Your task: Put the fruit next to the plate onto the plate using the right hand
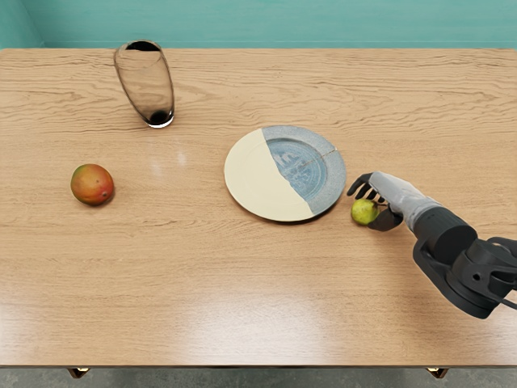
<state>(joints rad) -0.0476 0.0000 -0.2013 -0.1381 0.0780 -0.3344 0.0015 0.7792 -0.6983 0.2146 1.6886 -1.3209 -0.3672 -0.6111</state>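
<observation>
Fruit [363, 212] right of plate [284, 173], seemingly against hand [378, 202]

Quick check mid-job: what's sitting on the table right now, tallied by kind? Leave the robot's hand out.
Fruit: 2 (mango on the left, small green fruit by the plate's right edge)
Plate: 1
Glass vase: 1
Total: 4
</observation>
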